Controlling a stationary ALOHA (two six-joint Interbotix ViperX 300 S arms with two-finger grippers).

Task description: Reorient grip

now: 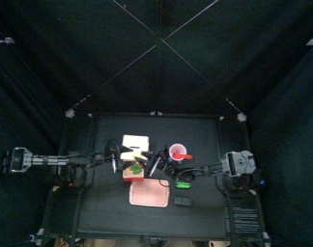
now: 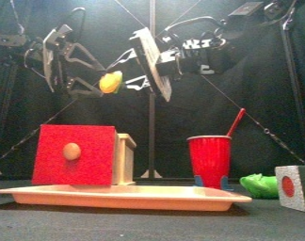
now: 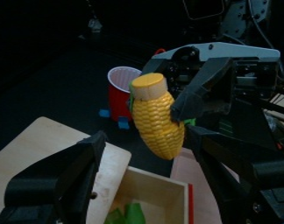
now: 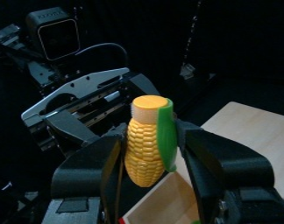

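Note:
A yellow corn cob with a green husk strip [image 2: 110,83] hangs in the air above the table, between the two grippers. In the right wrist view the corn [image 4: 148,144] stands upright between my right gripper's jaws [image 4: 154,162], which are shut on it. In the left wrist view the corn [image 3: 158,121] is held by the right gripper behind it. My left gripper [image 3: 148,171] is open, with its jaws spread wide on either side of the corn's lower end and not touching it. In the front view the left gripper [image 2: 82,71] faces the right gripper [image 2: 133,77].
Below the corn, a wooden box with a red front [image 2: 80,155] stands on a pink tray [image 2: 118,196]. A red cup with a straw [image 2: 209,158], a green object [image 2: 258,184] and a pale cube with a red dot [image 2: 294,186] stand to the right.

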